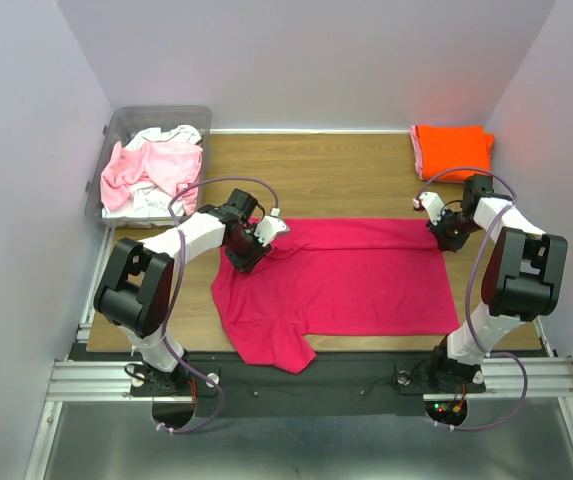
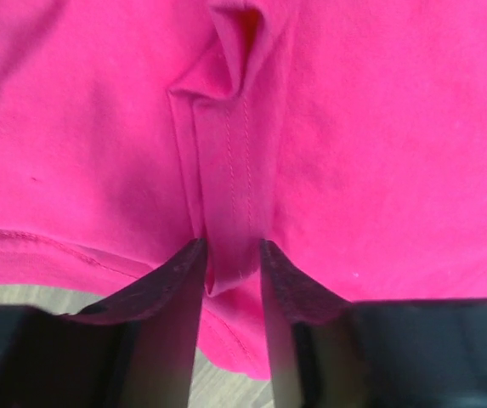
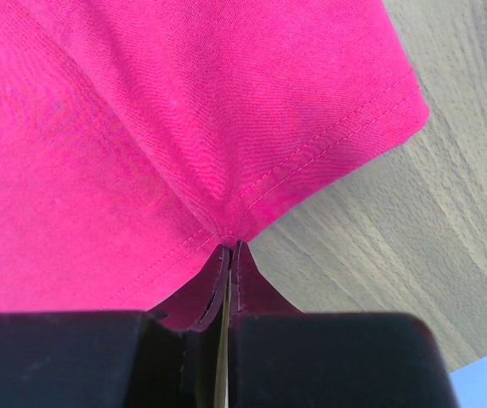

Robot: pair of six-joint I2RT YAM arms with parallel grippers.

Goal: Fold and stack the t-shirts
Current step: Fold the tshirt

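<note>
The magenta-pink t-shirt [image 1: 346, 275] lies spread across the middle of the wooden table, one sleeve hanging towards the front edge. My left gripper [image 1: 249, 245] is at its far-left corner, jaws closing on a raised fold of the fabric [image 2: 226, 187]. My right gripper [image 1: 444, 232] is at its far-right corner, shut on the stitched hem [image 3: 294, 161]. The orange t-shirt [image 1: 452, 150] lies folded at the back right. Pale pink [image 1: 141, 170] and white [image 1: 171, 135] shirts are crumpled in the bin.
A clear plastic bin [image 1: 158, 113] stands at the back left corner. Bare wood table [image 1: 316, 170] lies between the bin and the orange shirt. Walls close in on the left, back and right.
</note>
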